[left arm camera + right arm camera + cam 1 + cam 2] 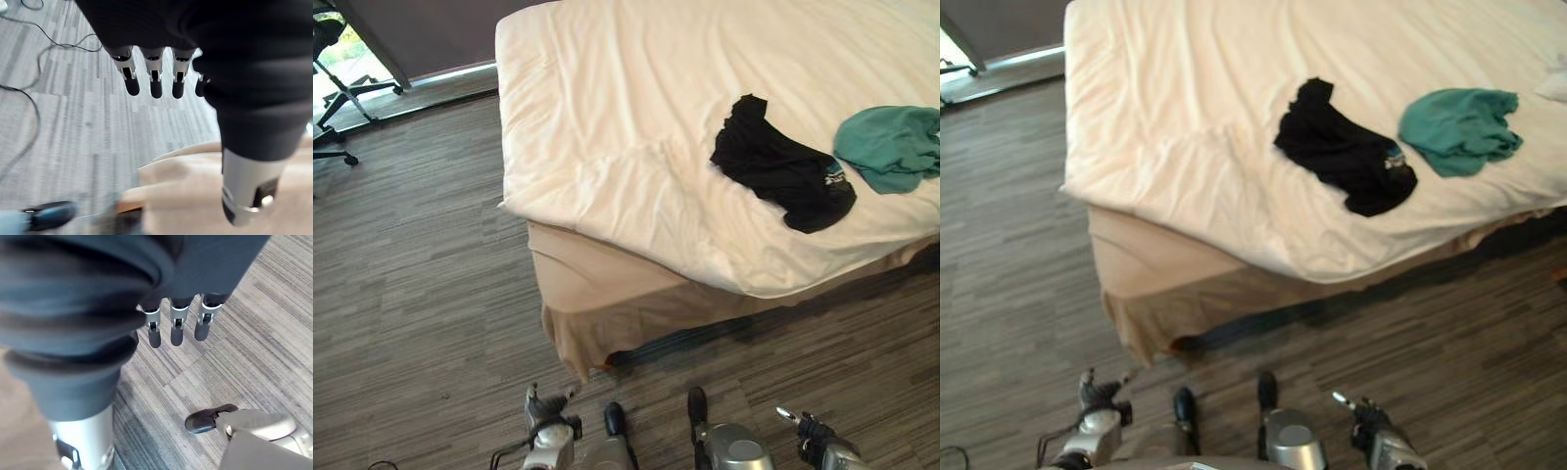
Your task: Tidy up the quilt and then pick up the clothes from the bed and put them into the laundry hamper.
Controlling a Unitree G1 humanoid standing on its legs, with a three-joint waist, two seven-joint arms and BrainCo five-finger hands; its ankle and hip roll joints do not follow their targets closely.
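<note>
The quilt (636,127) covers the bed (597,304) from the 12 o'clock edge of the head view down toward 5 o'clock, its cream surface rumpled with shallow folds, most of them near the corner at about 9 o'clock of the mattress, where it hangs a little over the tan sheet below. On it lie the clothes: a black garment (781,166) at roughly 2 o'clock from the middle of the view, bunched and creased, and a green garment (891,147) just beside it toward 3 o'clock, apart from it by a narrow strip of quilt. No hamper can be picked out in these views.

The left hand (154,81) hangs low over the striped floor (411,294) near the bed corner, fingers straight and relaxed, holding nothing. The right hand (176,328) is the same, slack over the floor at about 5 o'clock of the head view, nothing in it.

The quilt looks soft, bulky and light for its bulk; it should slide easily over the sheet, so pinching the near hem at the overhanging corner and drawing it flat seems the best hold. The garments are thin, limp cloth: each will sag and trail, so a gather at the thickest bunched middle should lift the whole piece rather than one dangling edge
</note>
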